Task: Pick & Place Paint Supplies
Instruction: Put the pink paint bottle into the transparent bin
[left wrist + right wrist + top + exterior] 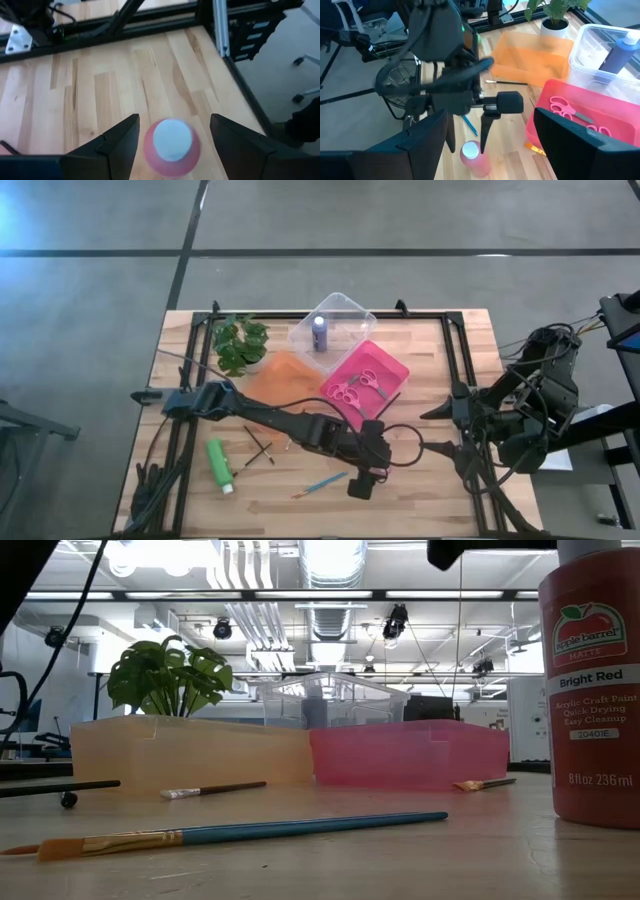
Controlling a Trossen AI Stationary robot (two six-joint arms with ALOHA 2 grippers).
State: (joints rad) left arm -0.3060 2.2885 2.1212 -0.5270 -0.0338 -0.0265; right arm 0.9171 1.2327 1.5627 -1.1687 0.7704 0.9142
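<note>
Your left gripper (172,137) hovers over the red paint bottle (171,146), fingers spread wide on either side, not gripping. The bottle stands upright on the desk (100,90). Your right gripper (487,145) waits open at the desk's right edge.

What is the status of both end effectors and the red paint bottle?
Left end effector open, straddling upright red paint bottle, not gripping. Right end effector open, waiting at table's right edge. Nothing in the way.

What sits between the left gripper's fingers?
The red bottle stands upright between the left gripper's open fingers, shown in the left wrist view.
</note>
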